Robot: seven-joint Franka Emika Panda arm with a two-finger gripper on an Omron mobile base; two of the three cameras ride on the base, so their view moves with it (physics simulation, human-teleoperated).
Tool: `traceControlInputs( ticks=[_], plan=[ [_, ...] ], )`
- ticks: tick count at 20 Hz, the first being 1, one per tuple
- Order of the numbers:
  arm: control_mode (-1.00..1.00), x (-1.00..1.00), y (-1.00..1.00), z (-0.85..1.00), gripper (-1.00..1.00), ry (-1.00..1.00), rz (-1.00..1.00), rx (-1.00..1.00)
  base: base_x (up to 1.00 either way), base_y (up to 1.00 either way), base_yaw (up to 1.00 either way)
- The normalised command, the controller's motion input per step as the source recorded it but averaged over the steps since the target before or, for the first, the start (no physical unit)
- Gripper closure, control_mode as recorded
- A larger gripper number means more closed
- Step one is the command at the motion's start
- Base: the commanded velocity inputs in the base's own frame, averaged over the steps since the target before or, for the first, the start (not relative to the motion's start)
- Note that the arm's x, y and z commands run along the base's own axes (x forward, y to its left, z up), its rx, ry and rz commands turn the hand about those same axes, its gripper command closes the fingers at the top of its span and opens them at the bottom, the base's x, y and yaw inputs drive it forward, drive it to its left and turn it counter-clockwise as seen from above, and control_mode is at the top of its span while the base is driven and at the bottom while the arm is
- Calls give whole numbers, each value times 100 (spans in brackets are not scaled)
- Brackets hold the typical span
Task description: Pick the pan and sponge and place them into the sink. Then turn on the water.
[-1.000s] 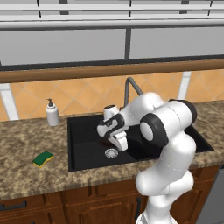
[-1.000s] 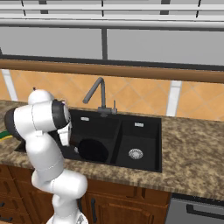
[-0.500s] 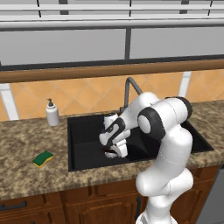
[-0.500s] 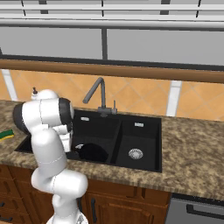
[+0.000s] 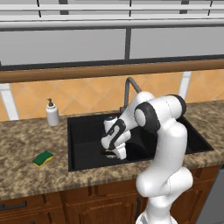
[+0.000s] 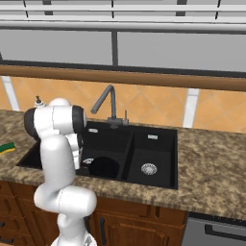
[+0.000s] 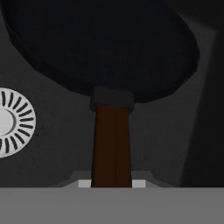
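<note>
My gripper is low in the left basin of the black sink, shut on the pan's brown handle. The black pan hangs just over the basin floor, beside the silver drain. From the right base view the pan shows as a dark round shape in the left basin, past my arm. The yellow and green sponge lies on the counter left of the sink, apart from the gripper. The water is out of view at the faucet.
A white soap dispenser stands on the counter at the sink's back left corner. The gooseneck faucet rises behind the divider between the basins. The right basin has its own silver drain. Granite counter runs on both sides.
The arm has lowered the pan deeper into the left basin, closer to its floor. The sponge and the soap dispenser have stayed in place.
</note>
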Motion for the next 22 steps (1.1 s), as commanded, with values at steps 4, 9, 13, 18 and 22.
traceControlInputs(
  ticks=[4,9,13,18,22],
  plan=[
    [-100,39,0,-26,100,-3,-3,0,0,0,0],
    [-100,41,4,-20,100,0,-4,0,0,0,0],
    [-100,40,8,-34,100,-3,-5,0,0,0,0],
    [-100,32,8,-44,100,-8,-6,0,0,0,0],
    [-100,26,5,-42,100,-5,-5,0,0,0,0]
  ],
)
